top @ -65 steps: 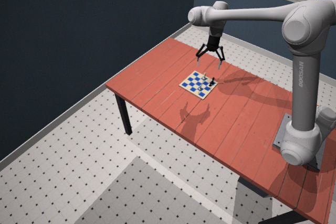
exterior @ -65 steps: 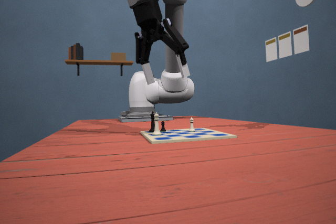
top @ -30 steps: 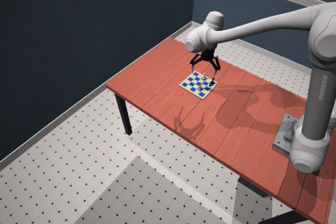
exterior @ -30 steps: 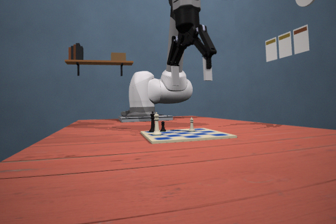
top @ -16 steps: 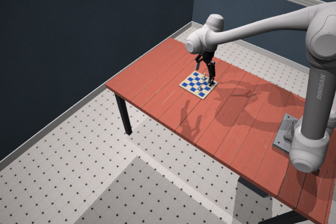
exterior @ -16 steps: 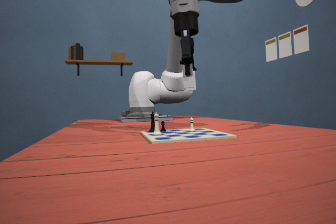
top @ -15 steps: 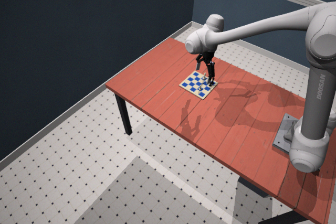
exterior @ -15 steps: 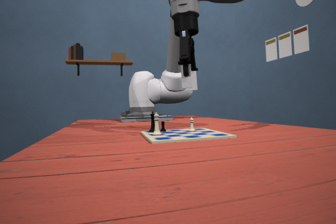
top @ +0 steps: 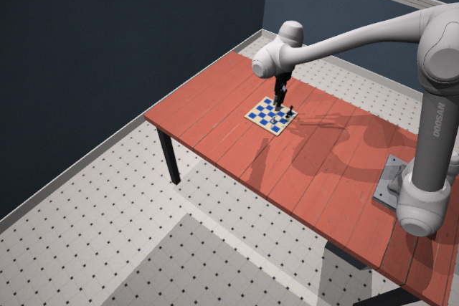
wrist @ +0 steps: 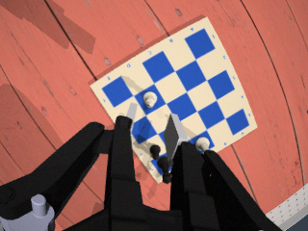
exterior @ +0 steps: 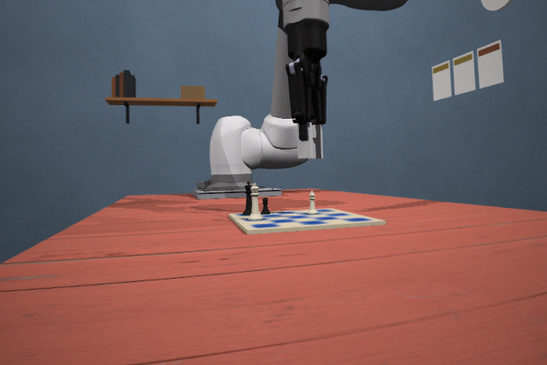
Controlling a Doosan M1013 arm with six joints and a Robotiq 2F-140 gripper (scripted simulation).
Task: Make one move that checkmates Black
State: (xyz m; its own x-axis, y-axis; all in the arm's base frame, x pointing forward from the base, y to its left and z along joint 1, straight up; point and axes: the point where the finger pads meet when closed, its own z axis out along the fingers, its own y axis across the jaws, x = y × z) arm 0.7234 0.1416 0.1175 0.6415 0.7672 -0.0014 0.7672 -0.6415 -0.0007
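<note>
A small blue-and-cream chessboard (top: 252,116) (exterior: 308,226) (wrist: 237,92) lies on the red table. A tall white piece (top: 273,120) (exterior: 254,207) (wrist: 203,144) stands near one edge. A tall black piece (top: 291,110) (exterior: 248,198) (wrist: 165,162) and a small black pawn (exterior: 265,206) (wrist: 154,150) stand close by it. A smaller white piece (exterior: 311,202) (wrist: 149,98) stands apart, further in on the board. My gripper (top: 277,107) (exterior: 311,149) (wrist: 150,119) hangs well above the board, roughly over that smaller white piece. Its fingers are narrowed with a gap, and nothing is between them.
The arm's grey base plate (top: 389,180) (exterior: 238,191) is bolted at the table's far end. The table edge (top: 207,162) drops to a tiled floor. A wall shelf (exterior: 161,101) hangs far behind.
</note>
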